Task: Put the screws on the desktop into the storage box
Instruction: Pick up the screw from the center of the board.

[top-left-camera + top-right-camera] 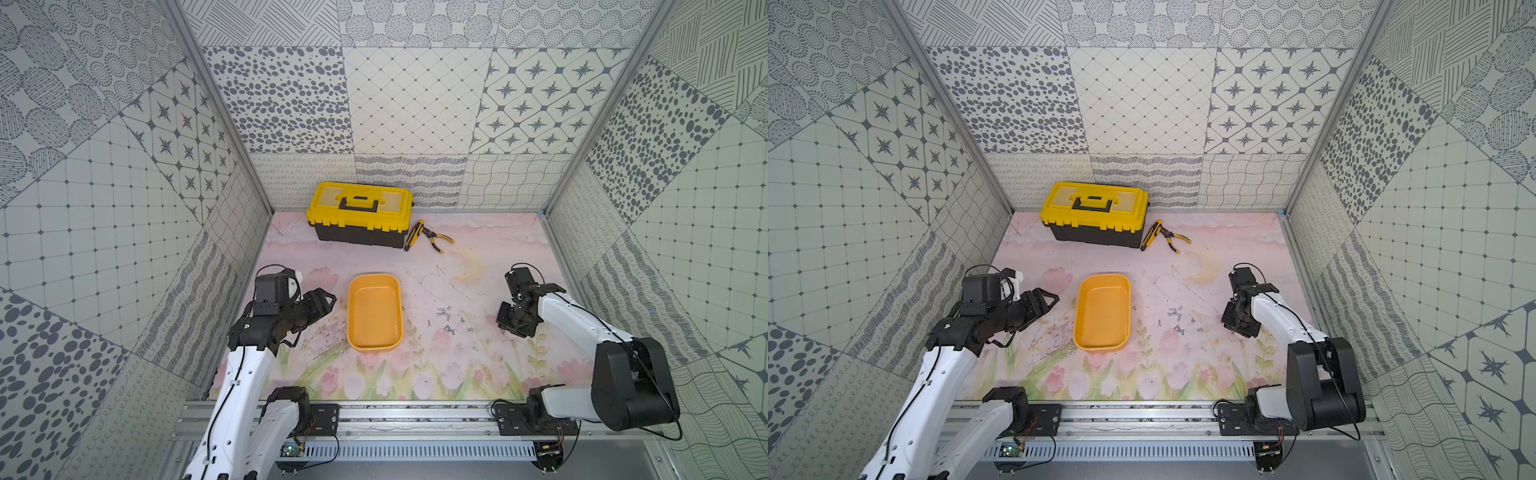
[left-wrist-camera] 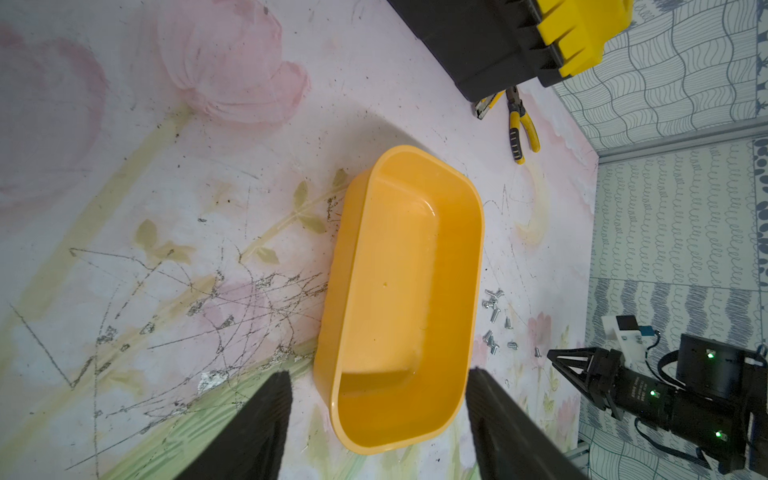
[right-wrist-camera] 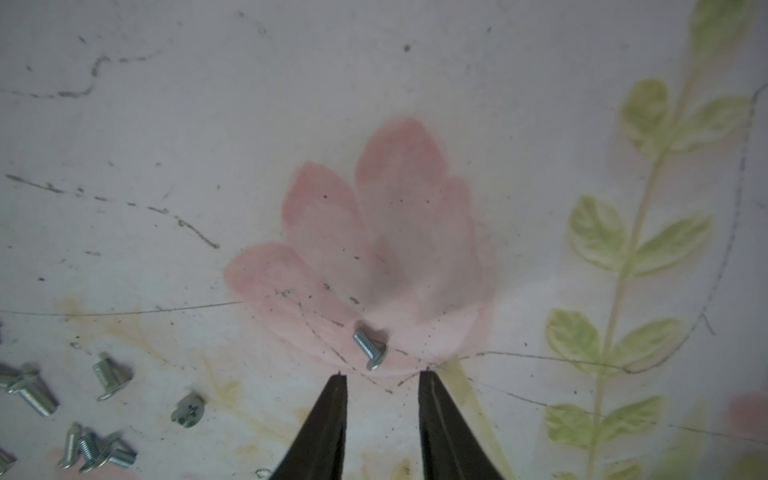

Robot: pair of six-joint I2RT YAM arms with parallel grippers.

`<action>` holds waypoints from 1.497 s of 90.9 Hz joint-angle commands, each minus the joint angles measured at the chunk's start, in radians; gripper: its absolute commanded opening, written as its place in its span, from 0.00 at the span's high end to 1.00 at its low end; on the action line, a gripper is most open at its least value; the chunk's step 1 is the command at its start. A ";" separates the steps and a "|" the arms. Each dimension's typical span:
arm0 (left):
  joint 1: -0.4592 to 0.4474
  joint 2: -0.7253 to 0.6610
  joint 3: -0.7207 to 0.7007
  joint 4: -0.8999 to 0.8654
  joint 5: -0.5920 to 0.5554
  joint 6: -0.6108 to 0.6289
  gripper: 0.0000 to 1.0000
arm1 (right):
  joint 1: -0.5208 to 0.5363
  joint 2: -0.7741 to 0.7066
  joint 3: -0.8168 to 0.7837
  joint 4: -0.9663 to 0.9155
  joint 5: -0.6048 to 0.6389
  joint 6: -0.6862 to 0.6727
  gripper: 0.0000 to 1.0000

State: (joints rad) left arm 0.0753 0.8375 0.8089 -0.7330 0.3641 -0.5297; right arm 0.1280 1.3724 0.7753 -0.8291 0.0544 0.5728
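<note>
The storage box [image 1: 374, 311] [image 1: 1102, 311] [image 2: 407, 291] is a shallow yellow-orange tray standing empty in the middle of the desktop [image 1: 415, 374]. Several small silver screws [image 1: 444, 311] [image 1: 1175, 311] [image 2: 494, 307] [image 3: 112, 376] lie scattered just right of it. My right gripper [image 3: 384, 373] [image 1: 505, 322] hangs low over the desktop at the right edge of the scatter, open by a narrow gap. One lone screw [image 3: 370, 348] lies just beyond its fingertips, not between them. My left gripper [image 2: 378, 371] [image 1: 326, 299] is open, beside the box's left wall and apart from it, holding nothing.
A yellow-and-black toolbox [image 1: 359, 216] stands at the back wall. Yellow-handled pliers [image 1: 436, 239] and a black-and-yellow tool [image 1: 413, 236] lie to its right. Patterned walls close in the left, right and back. A metal rail [image 1: 415, 415] runs along the front.
</note>
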 commanded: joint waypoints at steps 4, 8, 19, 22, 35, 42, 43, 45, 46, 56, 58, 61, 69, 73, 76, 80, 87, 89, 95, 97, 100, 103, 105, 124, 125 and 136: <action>0.002 0.010 -0.003 -0.004 0.046 0.005 0.32 | -0.014 0.034 0.023 0.024 -0.028 -0.056 0.69; 0.002 0.011 -0.002 -0.006 0.042 0.005 0.32 | -0.017 0.041 0.022 0.029 -0.037 -0.063 0.69; 0.002 0.015 -0.001 -0.009 0.038 0.005 0.30 | -0.019 0.070 0.023 0.040 -0.062 -0.073 0.68; 0.001 0.015 -0.001 -0.009 0.038 0.005 0.30 | -0.019 0.077 0.024 0.042 -0.063 -0.075 0.68; 0.002 0.016 0.000 -0.013 0.031 0.005 0.30 | -0.019 0.092 0.023 0.042 -0.073 -0.077 0.68; 0.001 0.016 0.001 -0.013 0.030 0.005 0.29 | -0.019 0.085 0.017 0.042 -0.072 -0.074 0.68; 0.002 0.017 0.001 -0.013 0.030 0.005 0.29 | -0.019 0.084 0.016 0.042 -0.071 -0.073 0.68; 0.002 0.017 0.001 -0.013 0.030 0.005 0.29 | -0.019 0.084 0.014 0.042 -0.069 -0.072 0.68; 0.001 0.016 0.000 -0.013 0.030 0.005 0.29 | -0.018 0.084 0.014 0.042 -0.068 -0.071 0.68; 0.002 0.015 0.002 -0.015 0.028 0.004 0.29 | -0.016 0.097 0.013 0.037 -0.074 -0.064 0.70; 0.003 0.015 0.003 -0.015 0.029 0.004 0.29 | -0.015 0.100 0.012 0.036 -0.077 -0.063 0.70; 0.002 0.012 0.003 -0.014 0.028 0.004 0.29 | -0.012 0.103 0.009 0.036 -0.081 -0.062 0.71; 0.002 0.013 0.001 -0.014 0.028 0.004 0.29 | -0.003 0.105 0.006 0.036 -0.076 -0.059 0.72; 0.001 0.015 0.001 -0.014 0.030 0.004 0.29 | -0.001 0.106 0.007 0.036 -0.076 -0.059 0.73; 0.002 0.016 0.001 -0.014 0.032 0.004 0.29 | -0.001 0.109 0.007 0.036 -0.077 -0.059 0.73; 0.002 0.016 0.002 -0.014 0.031 0.004 0.29 | -0.001 0.113 0.008 0.037 -0.079 -0.059 0.73; 0.002 0.012 0.003 -0.014 0.028 0.004 0.29 | 0.008 0.127 0.009 0.035 -0.084 -0.059 0.74; 0.001 0.012 0.002 -0.014 0.027 0.004 0.29 | 0.011 0.132 0.009 0.035 -0.085 -0.060 0.75; 0.002 0.013 0.001 -0.015 0.026 0.004 0.29 | 0.021 0.144 0.011 0.032 -0.082 -0.058 0.76; 0.002 0.012 0.002 -0.015 0.026 0.004 0.29 | 0.023 0.146 0.011 0.032 -0.081 -0.056 0.76; 0.002 0.011 0.001 -0.016 0.026 0.003 0.29 | 0.025 0.151 0.010 0.031 -0.079 -0.056 0.76; 0.003 0.013 0.002 -0.015 0.026 0.003 0.29 | 0.025 0.156 0.010 0.031 -0.079 -0.055 0.76; 0.002 0.013 0.002 -0.016 0.026 0.003 0.29 | 0.027 0.158 0.009 0.032 -0.079 -0.054 0.76; 0.002 0.016 0.002 -0.017 0.024 0.002 0.29 | 0.028 0.162 0.010 0.031 -0.081 -0.058 0.81; 0.002 0.015 0.002 -0.017 0.024 0.002 0.29 | 0.028 0.162 0.011 0.031 -0.082 -0.059 0.82; 0.002 0.014 0.002 -0.019 0.022 0.002 0.29 | 0.028 0.158 0.013 0.031 -0.091 -0.064 0.88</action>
State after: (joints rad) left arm 0.0753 0.8509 0.8089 -0.7403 0.3637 -0.5285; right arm 0.1467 1.5066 0.7929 -0.8131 -0.0067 0.5121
